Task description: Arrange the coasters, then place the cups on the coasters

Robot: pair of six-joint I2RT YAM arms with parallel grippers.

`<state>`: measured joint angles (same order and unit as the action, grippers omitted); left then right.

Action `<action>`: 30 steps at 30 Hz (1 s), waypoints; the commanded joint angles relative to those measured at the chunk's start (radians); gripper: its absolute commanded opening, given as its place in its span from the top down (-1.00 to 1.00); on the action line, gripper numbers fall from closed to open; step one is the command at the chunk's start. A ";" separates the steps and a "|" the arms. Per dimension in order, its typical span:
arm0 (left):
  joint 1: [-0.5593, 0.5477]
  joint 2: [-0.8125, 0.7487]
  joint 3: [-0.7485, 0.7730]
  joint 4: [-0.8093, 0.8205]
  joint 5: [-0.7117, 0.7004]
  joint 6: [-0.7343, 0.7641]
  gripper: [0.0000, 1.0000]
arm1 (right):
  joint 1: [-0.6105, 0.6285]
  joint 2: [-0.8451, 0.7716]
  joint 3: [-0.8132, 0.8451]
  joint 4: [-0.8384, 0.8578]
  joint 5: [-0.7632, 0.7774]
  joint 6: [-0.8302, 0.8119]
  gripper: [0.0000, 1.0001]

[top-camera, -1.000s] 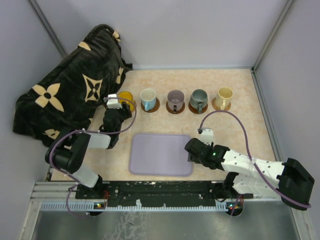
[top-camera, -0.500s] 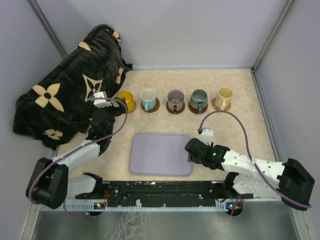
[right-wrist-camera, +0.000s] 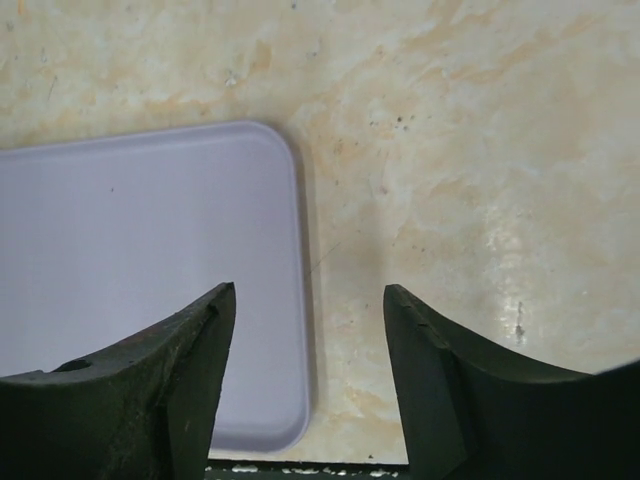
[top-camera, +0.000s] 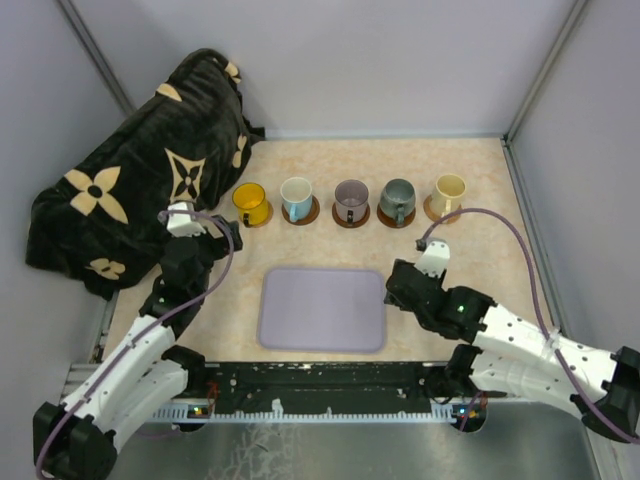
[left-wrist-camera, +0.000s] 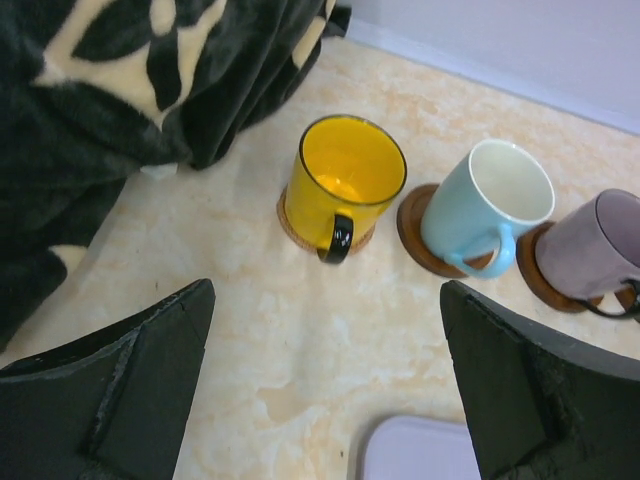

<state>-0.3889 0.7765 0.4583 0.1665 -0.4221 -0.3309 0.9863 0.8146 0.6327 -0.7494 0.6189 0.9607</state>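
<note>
Five cups stand in a row at the back, each on a round wooden coaster: yellow, white-and-blue, mauve, dark grey-green and cream. In the left wrist view the yellow cup sits on its coaster, handle toward me, beside the blue cup on a dark coaster. My left gripper is open and empty, a short way in front of the yellow cup. My right gripper is open and empty over the tray's right edge.
A lavender tray lies at the table's near middle. A dark floral blanket is heaped at the back left, close to the yellow cup. Grey walls enclose the table.
My left gripper has opened, let go of the yellow cup and drawn back toward the near left. My right arm has risen.
</note>
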 commanded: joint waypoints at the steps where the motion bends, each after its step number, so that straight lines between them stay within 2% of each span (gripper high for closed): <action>1: -0.009 -0.094 0.034 -0.202 0.045 -0.073 -1.00 | -0.015 -0.048 0.069 -0.123 0.187 0.023 -0.28; 7: -0.015 -0.182 0.062 -0.338 0.099 -0.102 -1.00 | -0.192 -0.139 0.081 -0.151 0.169 -0.038 -0.34; 11: -0.029 -0.247 0.100 -0.424 0.103 -0.099 -1.00 | -0.261 -0.205 0.098 -0.176 0.211 -0.057 -0.37; 18: -0.037 -0.324 0.177 -0.537 0.032 -0.052 -1.00 | -0.281 -0.254 0.192 -0.326 0.383 0.042 -0.49; 22: -0.037 -0.331 0.203 -0.570 0.043 -0.055 -0.99 | -0.281 -0.298 0.245 -0.389 0.459 0.056 -0.56; 25: -0.037 -0.314 0.237 -0.611 0.056 -0.056 -1.00 | -0.281 -0.327 0.288 -0.441 0.485 0.065 -0.75; 27: -0.036 -0.301 0.265 -0.642 0.059 -0.044 -1.00 | -0.281 -0.348 0.315 -0.469 0.496 0.069 -0.96; 30: -0.037 -0.301 0.288 -0.660 0.054 -0.002 -1.00 | -0.281 -0.385 0.340 -0.490 0.512 0.068 -0.98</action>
<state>-0.4210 0.4767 0.6933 -0.4385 -0.3676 -0.3866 0.7151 0.4713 0.9100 -1.1839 1.0351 0.9958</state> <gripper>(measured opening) 0.998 0.983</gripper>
